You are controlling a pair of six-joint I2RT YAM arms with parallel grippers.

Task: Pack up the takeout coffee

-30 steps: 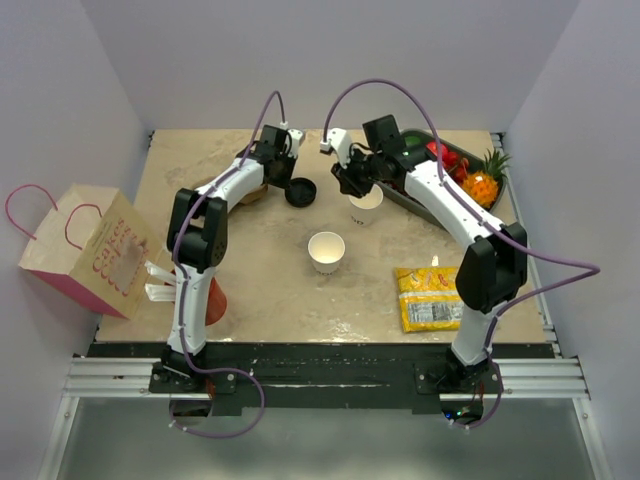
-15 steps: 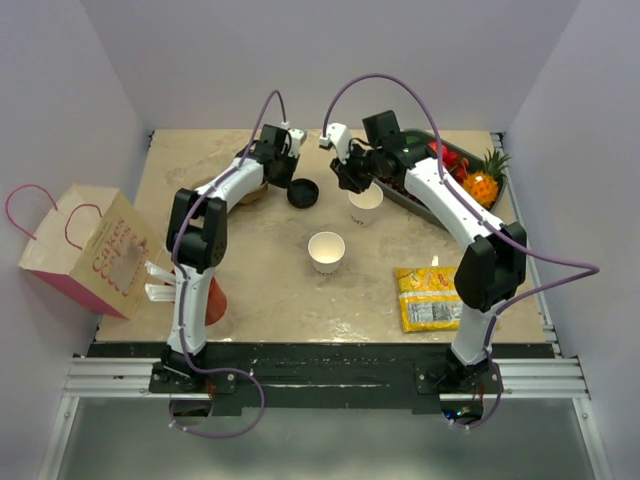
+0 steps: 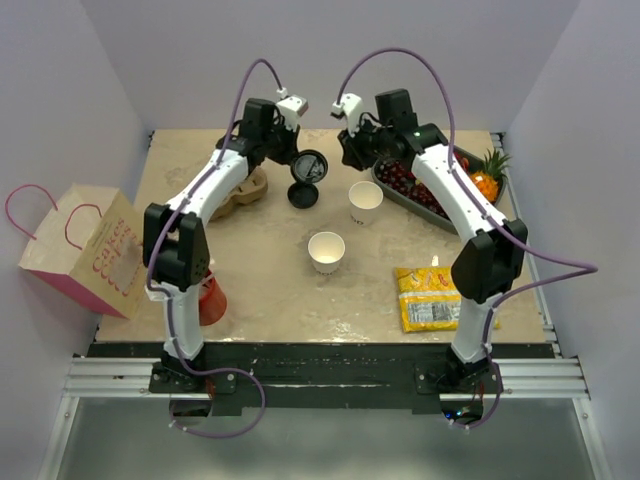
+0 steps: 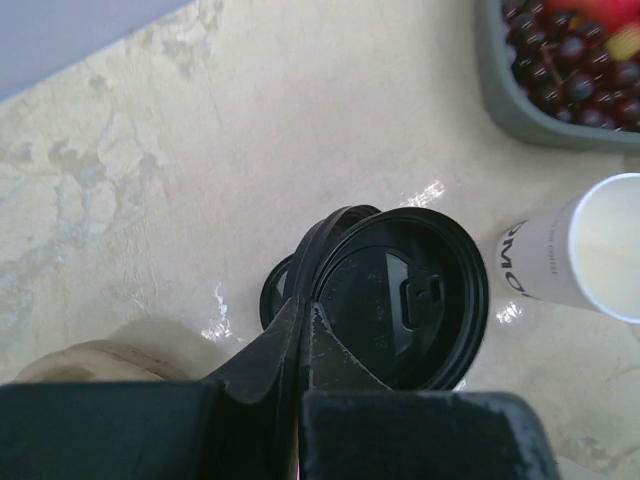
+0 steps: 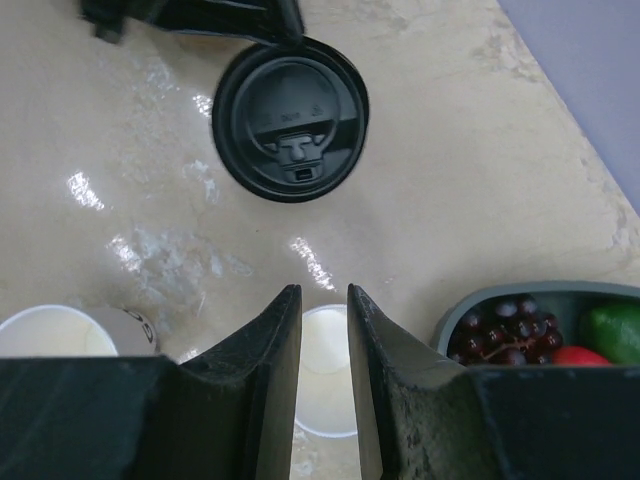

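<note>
**Lid held aloft, open cup to its right**

The lettered cup [image 3: 366, 203] stood upright on the counter [image 3: 250, 270], its long axis vertical. Its mouth was open and pointed straight up, with no lid on it. The dark print faced the left arm's side. The cup sat just beside the near-left end of the grey tray [image 3: 425, 200] of fruit. A second cup [image 3: 326, 251], also open, stood apart from it, nearer the arm bases.

The black lid [image 4: 400, 300] hung off the counter, to the left of the lettered cup and above its rim, not touching it. It was tilted, not level with the cup's mouth. The left pincer [image 4: 305, 315] was closed tight on the lid's rim, gripping the edge farthest from the cup. A spare lid [image 3: 303, 195] lay flat on the counter just below the held one.

The right pincer [image 5: 324, 295] hovered over the far side of the lettered cup, nearer to it than the left one. Its jaws were a little apart with nothing between them.

My read is that the next move depends on the cup lying to the right of the lid and below it. The left arm would need to carry the lid right, level it square to the cup's vertical axis, then press it down. The cup looked empty and light, so an off-centre push could tip it. The right pincer seemed well placed to steady it.
</note>
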